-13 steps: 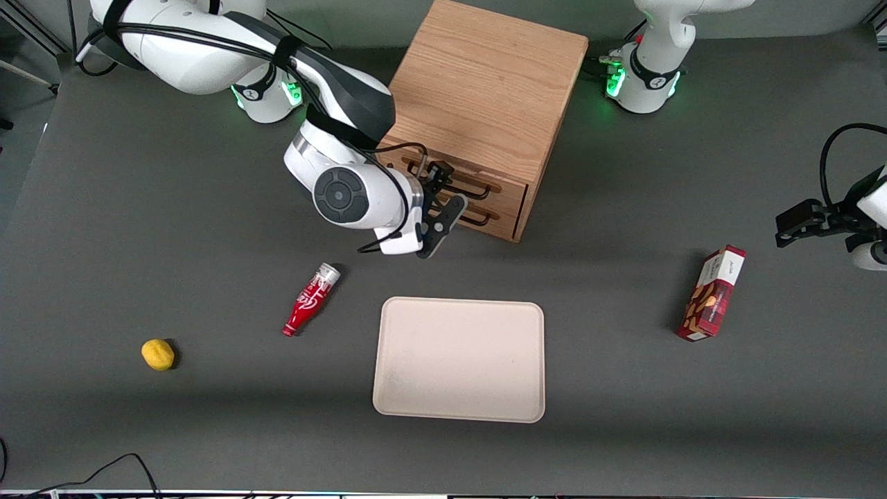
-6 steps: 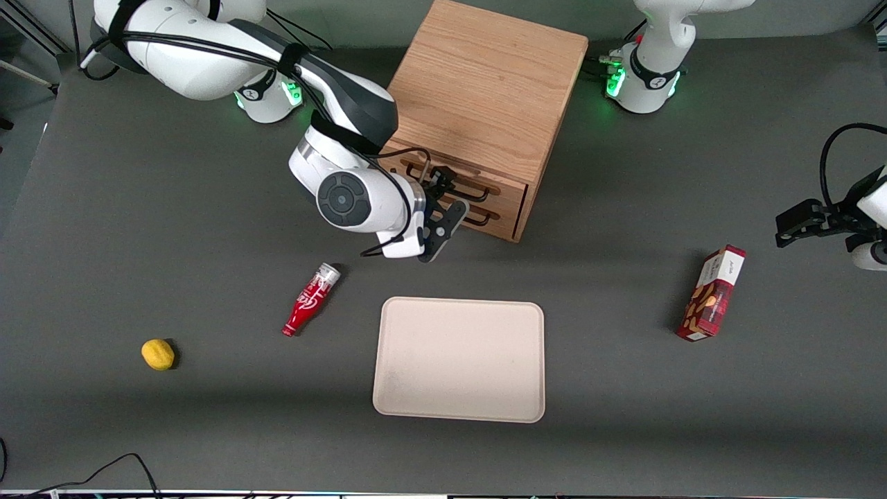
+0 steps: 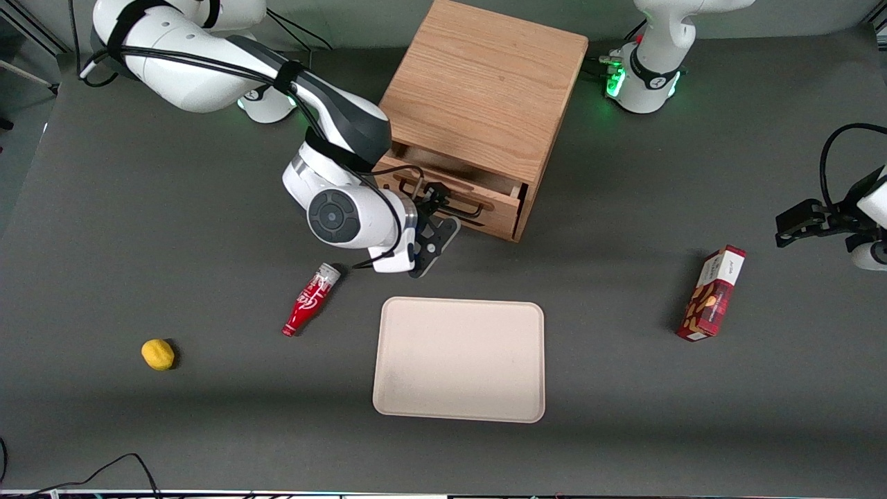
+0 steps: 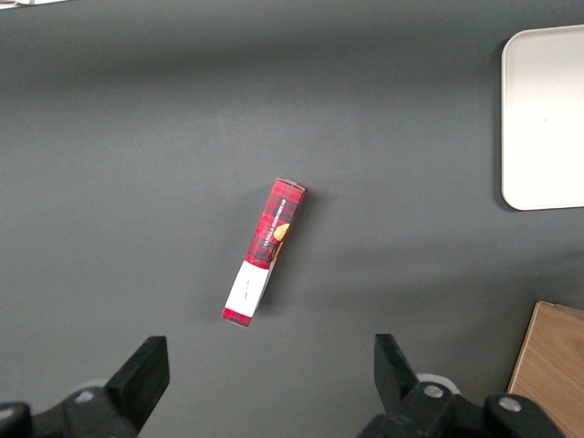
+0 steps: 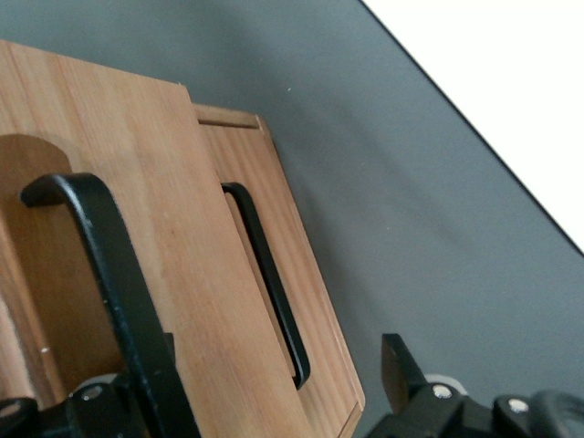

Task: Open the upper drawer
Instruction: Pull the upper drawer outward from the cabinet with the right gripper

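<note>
The oak cabinet (image 3: 485, 90) stands at the table's back middle. Its upper drawer (image 3: 454, 190) is pulled partly out toward the front camera, and a dark gap shows above its front panel. My right gripper (image 3: 441, 212) is at the drawer's thin black wire handle (image 3: 466, 204). Its fingers stand wide apart, one hooked at the handle and one nearer the front camera. In the right wrist view the gripper (image 5: 246, 388) faces the upper drawer front (image 5: 155, 210), with that handle (image 5: 100, 265) close by. The lower drawer (image 5: 315, 319) and its handle (image 5: 269, 283) sit farther back.
A beige tray (image 3: 459, 359) lies in front of the cabinet, nearer the front camera. A red bottle (image 3: 310, 299) lies close to my wrist. A lemon (image 3: 158, 354) lies toward the working arm's end. A red cookie box (image 3: 712, 293) lies toward the parked arm's end.
The upper drawer has slid out of the cabinet toward the front camera. My gripper has moved the same way with its handle.
</note>
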### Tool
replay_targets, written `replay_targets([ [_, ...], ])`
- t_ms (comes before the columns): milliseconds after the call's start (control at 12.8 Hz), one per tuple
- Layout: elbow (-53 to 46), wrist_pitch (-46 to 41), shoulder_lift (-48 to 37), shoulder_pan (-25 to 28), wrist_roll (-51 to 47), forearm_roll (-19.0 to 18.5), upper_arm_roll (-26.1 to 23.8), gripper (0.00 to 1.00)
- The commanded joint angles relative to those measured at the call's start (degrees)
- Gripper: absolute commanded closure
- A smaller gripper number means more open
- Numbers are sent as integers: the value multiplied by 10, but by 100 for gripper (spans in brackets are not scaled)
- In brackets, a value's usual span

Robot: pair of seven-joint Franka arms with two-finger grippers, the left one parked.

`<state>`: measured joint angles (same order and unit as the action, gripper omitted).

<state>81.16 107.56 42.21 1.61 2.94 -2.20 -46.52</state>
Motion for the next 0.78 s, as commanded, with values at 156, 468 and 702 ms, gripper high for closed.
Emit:
replay_targets([
  [156, -37, -2, 22, 1, -10, -14, 7, 0],
  [468, -64, -9, 30, 2, -8, -14, 16, 0],
  [702, -87, -9, 45, 4, -6, -20, 23, 0],
])
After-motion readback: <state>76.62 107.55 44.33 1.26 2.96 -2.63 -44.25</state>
